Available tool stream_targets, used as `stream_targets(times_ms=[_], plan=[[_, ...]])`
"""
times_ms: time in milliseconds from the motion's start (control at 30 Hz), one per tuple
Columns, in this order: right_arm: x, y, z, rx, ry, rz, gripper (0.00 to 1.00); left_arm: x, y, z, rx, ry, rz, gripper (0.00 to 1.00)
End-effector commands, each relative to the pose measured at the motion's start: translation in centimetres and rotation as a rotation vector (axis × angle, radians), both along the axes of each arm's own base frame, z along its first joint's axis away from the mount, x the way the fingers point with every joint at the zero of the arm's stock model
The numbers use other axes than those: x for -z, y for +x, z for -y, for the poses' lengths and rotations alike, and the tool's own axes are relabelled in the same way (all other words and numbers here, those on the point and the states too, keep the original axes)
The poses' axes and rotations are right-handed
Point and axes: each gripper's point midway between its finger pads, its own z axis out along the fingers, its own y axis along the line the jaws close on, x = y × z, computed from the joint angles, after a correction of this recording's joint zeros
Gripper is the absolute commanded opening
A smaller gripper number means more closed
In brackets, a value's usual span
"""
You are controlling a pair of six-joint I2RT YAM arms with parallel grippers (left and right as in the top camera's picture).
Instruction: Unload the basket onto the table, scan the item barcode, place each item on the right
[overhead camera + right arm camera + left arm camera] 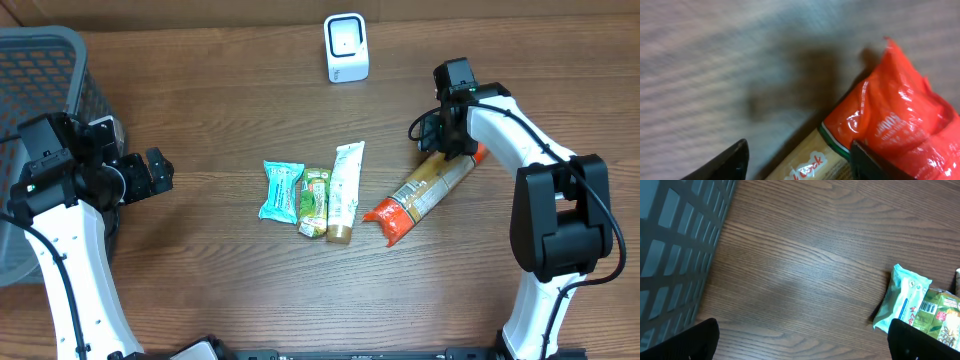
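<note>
Right claw (797, 165): jaws part-way apart, straddling the upper end of the long packet. Bare wood shows between one finger (725, 162) and the wrapper, so nothing is clamped. My wrist picture is smeared, so I cannot say whether the other finger touches.
Long packet (895, 125): orange ends and tan middle, lying flat and slanted on the table (220, 90), right of the row of small goods. I take it for the item to scan, since the claw is over it. No barcode shows on the face I see.
Why this end: I judge a grip near one end leaves the long body free to be turned toward the reader.
Scanner (346, 47): white, upright at the far edge, well apart from the packet. It faces the arms, so a lifted item can be shown to it.
Row of goods: teal sachet (281, 190), green packet (315, 200) and white tube (346, 190) lie side by side mid-table, probably queued for their turn.
Left claw (155, 172): jaws at full spread, empty, beside the basket (40, 60) and pointed at the row. I judge it parked clear of the right arm.
Basket: grey mesh at the left edge, likely the drop for scanned goods.
Risk: the wrapper looks slick, and a pinch on the crimp alone could let the packet droop or slip.
</note>
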Motion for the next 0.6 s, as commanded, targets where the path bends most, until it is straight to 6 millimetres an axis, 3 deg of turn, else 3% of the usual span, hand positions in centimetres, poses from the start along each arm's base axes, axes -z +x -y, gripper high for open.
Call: stream_targets(times_ms=[0, 167, 333, 433, 567], plan=[[1.0, -2.9, 3.2, 0.153, -0.03, -0.127, 0.7, -0.2, 0.2, -0.3, -0.023, -0.005, 0.005, 0.99], [0.7, -7.6, 5.2, 0.222, -0.01, -0.329, 0.69, -0.2, 0.2, -0.3, -0.023, -0.005, 0.005, 1.0], [-0.2, -10.8, 3.1, 0.169, 0.137, -0.483, 0.72, -0.2, 0.2, -0.3, -0.023, -0.005, 0.005, 1.0], [-1.0, -11.5, 1.7, 0.045, 0.23, -0.515, 0.71, -0.2, 0.2, -0.3, -0.023, -0.005, 0.005, 1.0], [-2.4, -10.5, 1.3, -0.043, 0.243, -0.48, 0.68, -0.2, 0.2, -0.3, -0.023, -0.005, 0.005, 1.0]])
